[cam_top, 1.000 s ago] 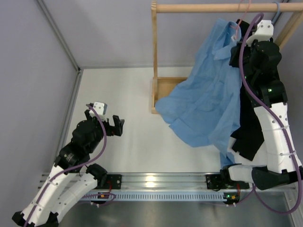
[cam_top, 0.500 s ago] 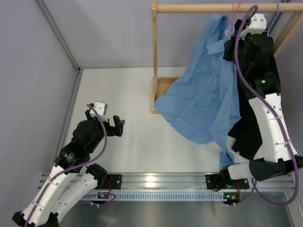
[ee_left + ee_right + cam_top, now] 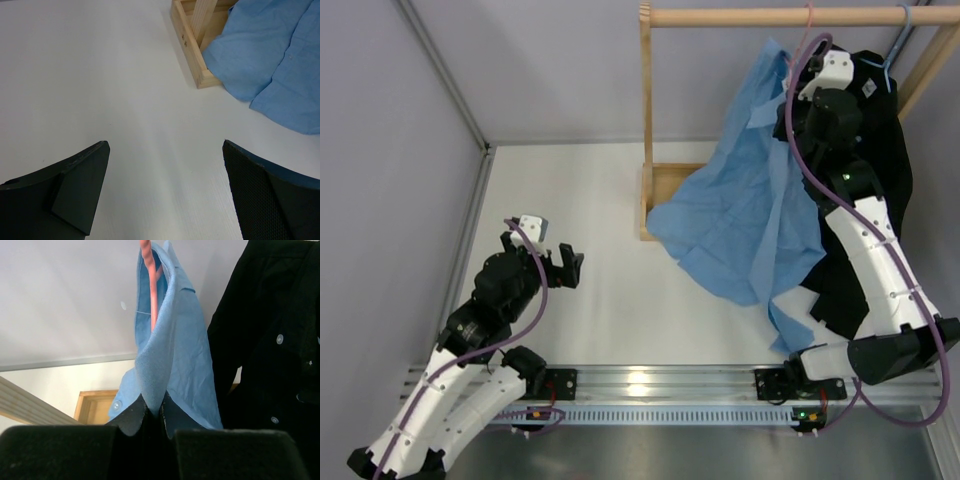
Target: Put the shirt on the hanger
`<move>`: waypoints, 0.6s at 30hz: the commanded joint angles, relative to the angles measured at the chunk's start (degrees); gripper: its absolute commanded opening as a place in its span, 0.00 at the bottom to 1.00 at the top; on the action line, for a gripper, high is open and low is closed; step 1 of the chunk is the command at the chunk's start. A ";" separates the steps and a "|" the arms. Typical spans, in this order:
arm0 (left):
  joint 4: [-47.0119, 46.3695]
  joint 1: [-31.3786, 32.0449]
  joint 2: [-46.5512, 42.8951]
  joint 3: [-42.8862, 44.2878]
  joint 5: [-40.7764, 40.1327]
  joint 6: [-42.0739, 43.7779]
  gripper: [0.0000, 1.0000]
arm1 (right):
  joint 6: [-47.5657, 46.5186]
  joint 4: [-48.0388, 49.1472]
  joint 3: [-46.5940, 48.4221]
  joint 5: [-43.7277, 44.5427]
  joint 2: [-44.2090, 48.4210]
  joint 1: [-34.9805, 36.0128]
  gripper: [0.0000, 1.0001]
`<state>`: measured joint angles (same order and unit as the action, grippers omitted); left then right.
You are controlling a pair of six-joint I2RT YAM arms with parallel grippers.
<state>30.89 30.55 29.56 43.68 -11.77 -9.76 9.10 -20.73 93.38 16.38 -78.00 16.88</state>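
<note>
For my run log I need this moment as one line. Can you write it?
left gripper: open, idle over table | right gripper: shut on shirt collar | shirt: hanging from pink hanger

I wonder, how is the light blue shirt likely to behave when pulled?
Probably floppy: the shirt hangs in loose folds. Likely thin, since the right gripper pinches its collar nearly flat. It might slip along the smooth pink hanger.

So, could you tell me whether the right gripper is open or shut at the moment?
Shut: in the wrist view, the right gripper pinches a collar fold of the shirt, just below the hanger.
</note>
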 commanded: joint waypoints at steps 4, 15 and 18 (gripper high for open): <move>-2.51 -1.10 0.85 -0.44 0.70 -0.08 0.98 | 0.83 5.35 -0.57 -0.65 1.97 0.69 0.16; -2.59 -6.20 1.73 -0.18 1.14 -0.35 0.98 | -1.98 0.88 -1.27 -1.44 9.35 0.78 0.86; -2.51 -6.73 1.55 -0.35 -2.71 -0.87 0.98 | -3.47 -3.33 -3.11 -1.01 13.39 0.69 1.00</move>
<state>30.87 24.60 31.05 43.59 -11.40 -9.93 7.38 -20.75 91.13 15.18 -69.36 17.02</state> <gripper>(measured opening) 0.982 0.987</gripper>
